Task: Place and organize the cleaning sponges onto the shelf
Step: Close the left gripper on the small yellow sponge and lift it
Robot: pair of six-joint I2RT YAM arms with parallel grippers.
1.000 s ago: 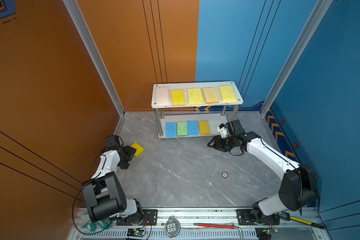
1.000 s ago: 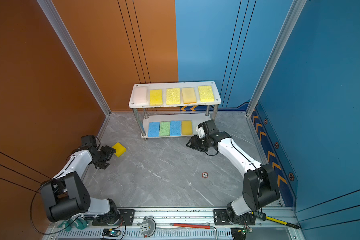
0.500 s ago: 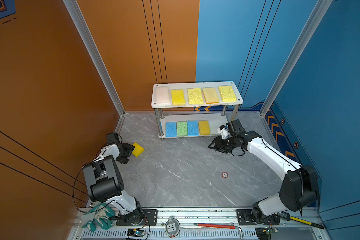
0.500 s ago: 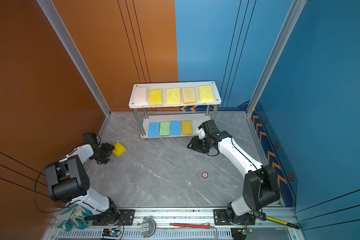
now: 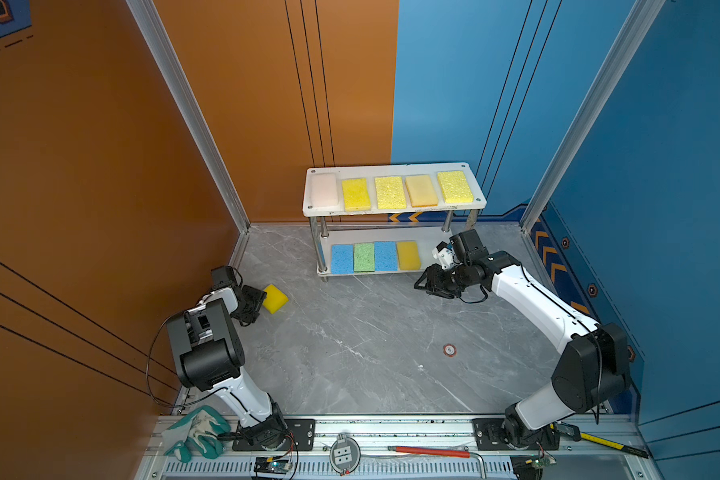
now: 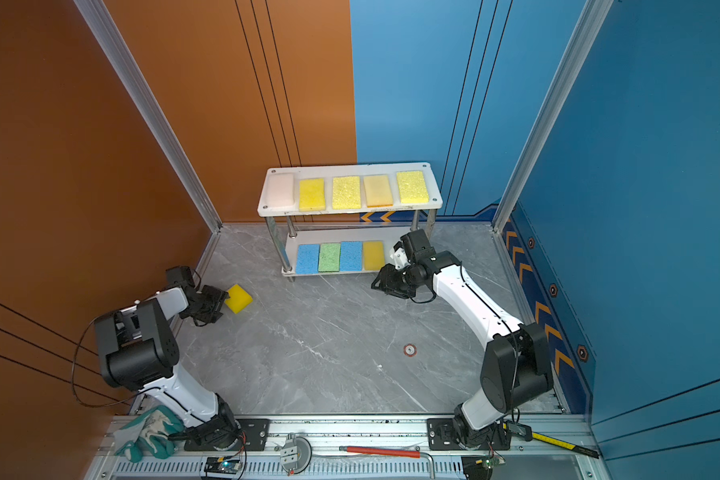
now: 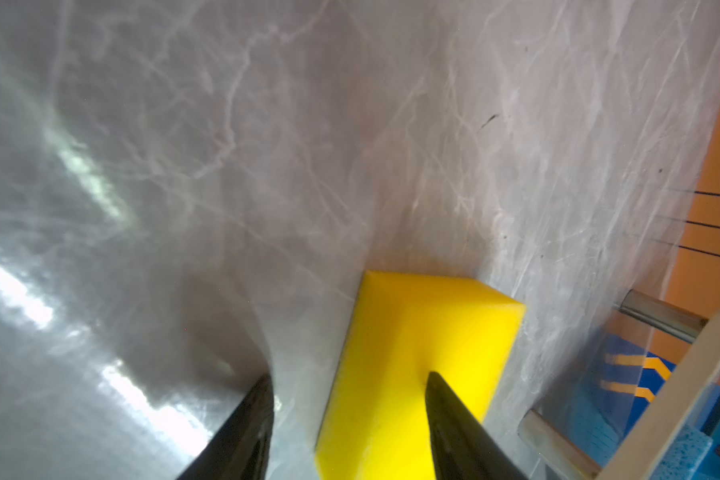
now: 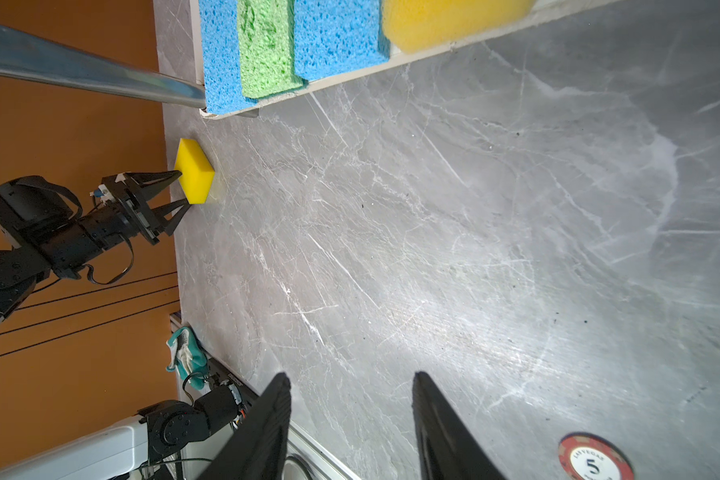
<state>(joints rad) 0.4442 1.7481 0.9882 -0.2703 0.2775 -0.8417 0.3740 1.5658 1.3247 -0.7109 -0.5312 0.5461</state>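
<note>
One yellow sponge (image 5: 276,298) (image 6: 238,298) lies on the grey floor near the orange wall. My left gripper (image 5: 260,305) (image 7: 348,375) is open at its near end. One finger (image 7: 445,415) overlaps the sponge's face; the other finger (image 7: 250,419) stands a little apart from its edge. The right wrist view shows the two fingertips at the near end of that sponge (image 8: 195,172). The shelf (image 5: 391,212) (image 6: 350,212) holds several yellow and pale sponges on top and blue, green and yellow ones (image 8: 267,45) below. My right gripper (image 5: 422,284) (image 8: 350,375) hangs open and empty over the floor by the shelf's right end.
A red poker chip (image 5: 449,350) (image 8: 595,461) lies on the floor right of the middle. A green-and-white glove (image 5: 196,432) and a red-handled tool (image 5: 429,451) rest on the front rail. The orange wall (image 5: 100,208) runs close behind the left gripper.
My left arm folded upward while its gripper slid onto the yellow sponge and its jaws narrowed. The sponge stayed in place. The right arm has risen slightly.
</note>
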